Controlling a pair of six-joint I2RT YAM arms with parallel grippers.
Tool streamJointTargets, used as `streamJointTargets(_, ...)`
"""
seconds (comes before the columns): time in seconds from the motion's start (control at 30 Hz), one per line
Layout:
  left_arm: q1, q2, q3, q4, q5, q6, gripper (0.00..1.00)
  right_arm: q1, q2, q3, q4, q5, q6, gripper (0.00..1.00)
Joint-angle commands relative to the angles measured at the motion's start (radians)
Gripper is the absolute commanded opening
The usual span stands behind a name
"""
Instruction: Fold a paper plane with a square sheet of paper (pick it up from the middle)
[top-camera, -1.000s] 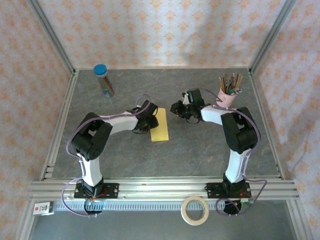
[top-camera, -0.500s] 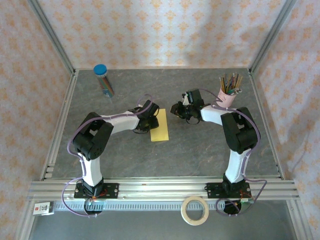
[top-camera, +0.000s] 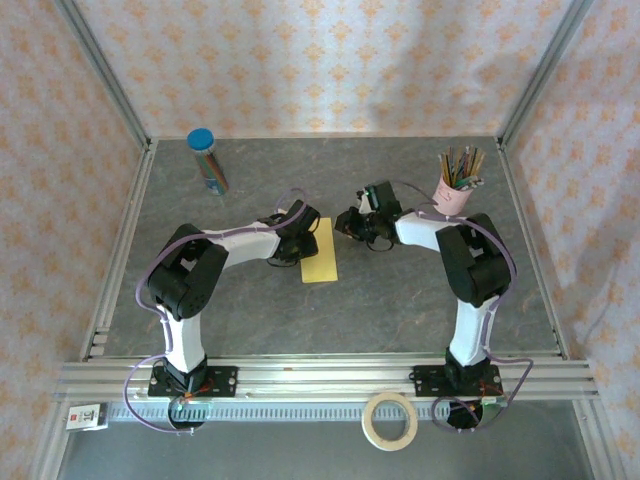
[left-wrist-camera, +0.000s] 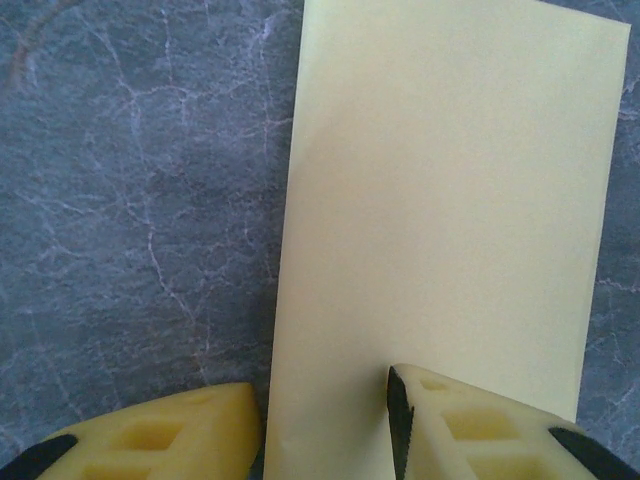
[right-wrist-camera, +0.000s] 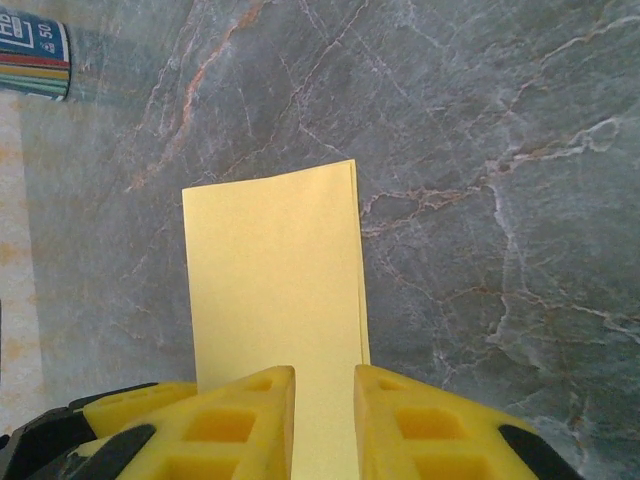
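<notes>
Patterned orange wallpaper (top-camera: 320, 60) is enclosing a grey marbled table (top-camera: 420, 300). Near its middle the square sheet of paper (top-camera: 320, 250) is lying flat as a narrow yellow rectangle.

The left arm (top-camera: 235, 240) is reaching inward with its elbow bent low and is bringing the left gripper (top-camera: 303, 243) to the sheet's left long edge. The right arm (top-camera: 450, 240) is folding back from its base and is setting the right gripper (top-camera: 347, 222) at the sheet's far right corner.

From its own wrist, the left gripper (left-wrist-camera: 325, 432) is standing partly open and is straddling that edge. One finger (left-wrist-camera: 160, 440) is sitting over bare table, while the other (left-wrist-camera: 470, 430) is over the paper (left-wrist-camera: 440, 200); neither is pinching it.

In the right wrist view the right gripper (right-wrist-camera: 325, 420) is keeping its yellow fingers (right-wrist-camera: 240, 410) a narrow slit apart. The paper (right-wrist-camera: 275, 280) is showing through the slit, and I cannot tell whether the tips are touching it. Two layers are showing along one long edge here, which the overhead view is too coarse to reveal. A coloured pencil tube (right-wrist-camera: 33, 60) is lying far left.

From above, that tube (top-camera: 207, 160) and a pink pencil cup (top-camera: 457, 190) are standing well apart from the sheet.
</notes>
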Motion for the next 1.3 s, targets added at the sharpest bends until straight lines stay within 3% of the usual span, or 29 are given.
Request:
streamJointTargets(0.0,-0.007,0.152,-0.048,-0.005,0.036,-0.005,0.41,0.009,0.018,0.032,-0.007,0.007,0.0,0.22)
streamJointTargets(0.8,-0.01,0.182,-0.061,0.003,0.055,-0.018,0.44,0.063,0.078,0.058,-0.018,-0.068,-0.03,0.2)
streamJointTargets(1.27,-0.011,0.184,-0.07,0.002,0.053,-0.018,0.44,0.069,0.127,0.051,-0.091,-0.009,-0.061,0.18)
